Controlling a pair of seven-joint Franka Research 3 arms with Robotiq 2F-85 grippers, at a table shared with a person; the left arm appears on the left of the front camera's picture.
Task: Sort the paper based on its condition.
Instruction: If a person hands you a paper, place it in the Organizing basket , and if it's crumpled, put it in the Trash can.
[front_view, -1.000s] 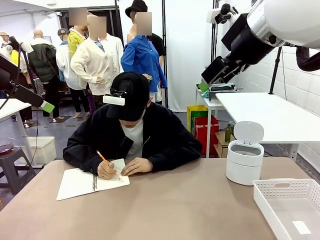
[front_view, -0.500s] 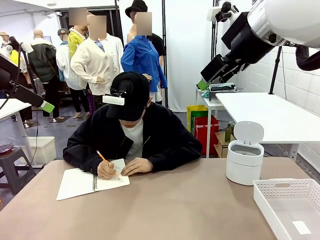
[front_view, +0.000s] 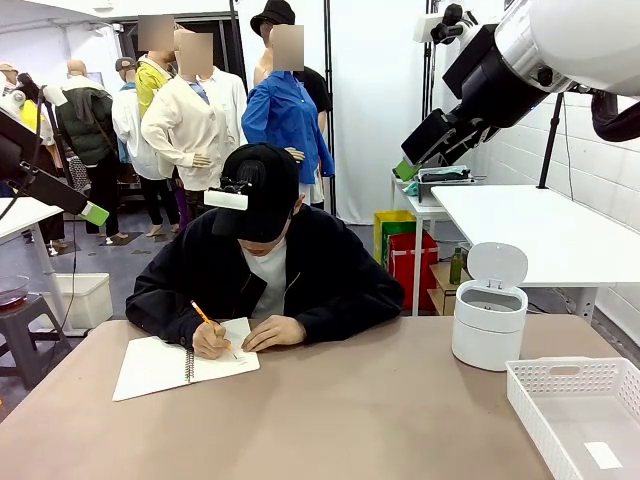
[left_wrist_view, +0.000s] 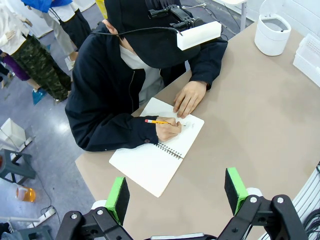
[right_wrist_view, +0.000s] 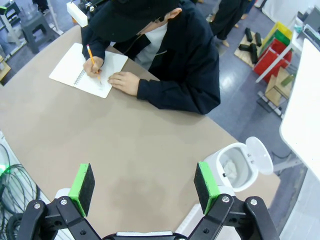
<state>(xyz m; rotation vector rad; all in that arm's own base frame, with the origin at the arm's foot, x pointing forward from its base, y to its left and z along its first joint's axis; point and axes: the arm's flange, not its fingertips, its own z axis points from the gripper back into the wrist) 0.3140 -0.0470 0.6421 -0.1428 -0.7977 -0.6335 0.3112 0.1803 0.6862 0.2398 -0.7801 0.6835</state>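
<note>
Two tools, left tool (left_wrist_view: 176, 192) and right tool (right_wrist_view: 144, 186), spread wide and empty above the table (left_wrist_view: 250, 115)

The desk (front_view: 380, 420) has a smooth, matt taupe top. The notebook (front_view: 150, 368) has matt white paper pages bound by black wire rings (front_view: 188, 365). Well to the right of the notebook, the bin (front_view: 488, 325) is smooth white plastic with a slight sheen, and the tray (front_view: 560, 378) is white perforated plastic. Behind the notebook, the person's jacket (front_view: 330, 285) is matt black cloth. The right gripper (right_wrist_view: 145, 185) carries matt green pads (right_wrist_view: 82, 189).
</note>
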